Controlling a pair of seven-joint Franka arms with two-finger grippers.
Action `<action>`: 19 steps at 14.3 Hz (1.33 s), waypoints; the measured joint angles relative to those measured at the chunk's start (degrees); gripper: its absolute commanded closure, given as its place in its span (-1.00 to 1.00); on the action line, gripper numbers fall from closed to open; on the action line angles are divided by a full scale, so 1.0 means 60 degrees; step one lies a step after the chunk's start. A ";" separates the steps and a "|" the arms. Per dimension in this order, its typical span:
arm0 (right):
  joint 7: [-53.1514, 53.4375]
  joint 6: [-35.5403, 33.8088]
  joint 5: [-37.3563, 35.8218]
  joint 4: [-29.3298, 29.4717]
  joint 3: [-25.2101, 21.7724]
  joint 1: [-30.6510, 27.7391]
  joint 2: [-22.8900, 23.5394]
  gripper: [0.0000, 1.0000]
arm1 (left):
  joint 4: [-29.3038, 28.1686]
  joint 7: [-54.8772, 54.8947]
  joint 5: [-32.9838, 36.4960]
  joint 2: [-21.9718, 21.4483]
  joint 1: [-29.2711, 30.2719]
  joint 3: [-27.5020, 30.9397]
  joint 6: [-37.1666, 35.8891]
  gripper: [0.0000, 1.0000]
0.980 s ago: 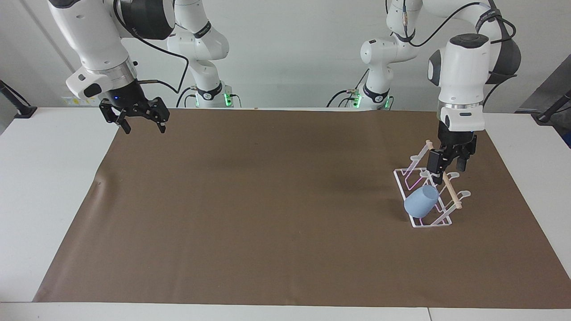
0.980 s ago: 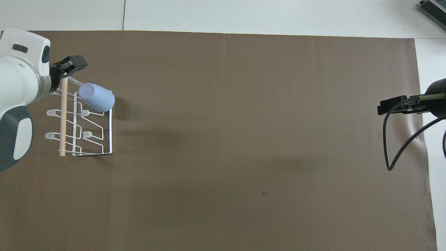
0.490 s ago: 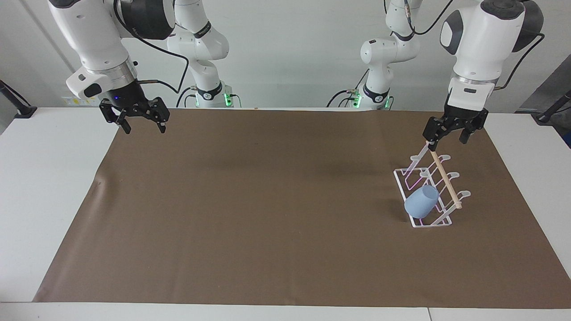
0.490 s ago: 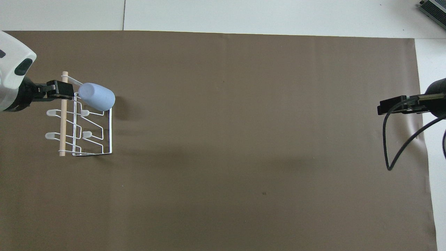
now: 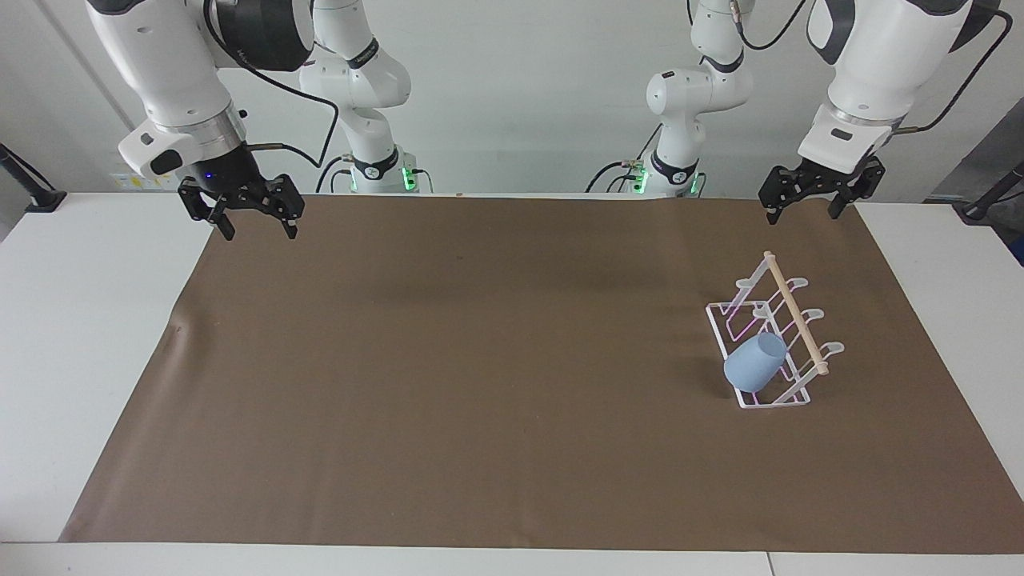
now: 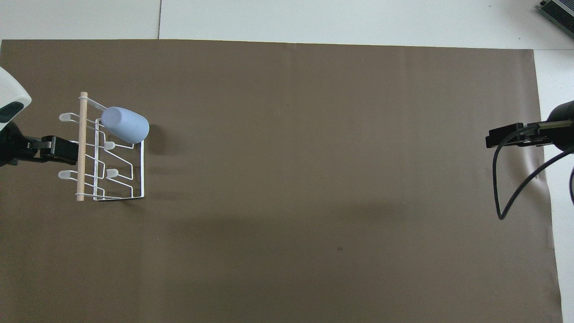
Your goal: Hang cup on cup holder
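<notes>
The light blue cup (image 5: 756, 362) hangs tilted on a peg of the white wire cup holder (image 5: 794, 310), at the holder's end farther from the robots. From overhead, the cup (image 6: 124, 125) covers a corner of the cup holder (image 6: 142, 170). My left gripper (image 5: 802, 210) is raised and open over the mat's edge at the left arm's end, clear of the holder and holding nothing. Its black fingers (image 6: 60, 150) show beside the wooden dowel in the overhead view. My right gripper (image 5: 258, 230) waits open and empty over the mat's edge at the right arm's end, also visible from overhead (image 6: 498, 137).
A brown mat (image 5: 480, 360) covers most of the white table (image 5: 80, 320). The cup holder stands on it toward the left arm's end. A black cable (image 6: 506, 197) loops down from the right arm.
The left gripper has lifted from the holder's dowel and drawn back toward the robots, empty. The cup stays on its peg. The right arm has not moved.
</notes>
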 measured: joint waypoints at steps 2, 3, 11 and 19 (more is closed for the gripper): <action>0.0000 0.0000 0.0000 0.0000 0.0000 0.0000 0.0000 -1.00 | 0.0042 -0.0001 -0.0047 -0.0071 0.0005 0.0012 -0.0067 -1.00; 0.0000 0.0000 0.0000 0.0000 0.0000 0.0000 0.0000 -1.00 | 0.0060 -0.0062 -0.0190 -0.0121 0.0051 0.0046 -0.0070 -1.00; 0.0000 0.0000 0.0000 0.0000 0.0000 0.0000 0.0000 -1.00 | 0.0109 -0.0146 -0.0956 -0.0538 -0.1214 0.1727 -0.0207 -1.00; 0.0000 0.0000 0.0000 0.0000 0.0009 0.0025 0.0000 -1.00 | 0.0108 0.0225 -0.0954 -0.0562 -0.1456 0.2001 -0.0227 -1.00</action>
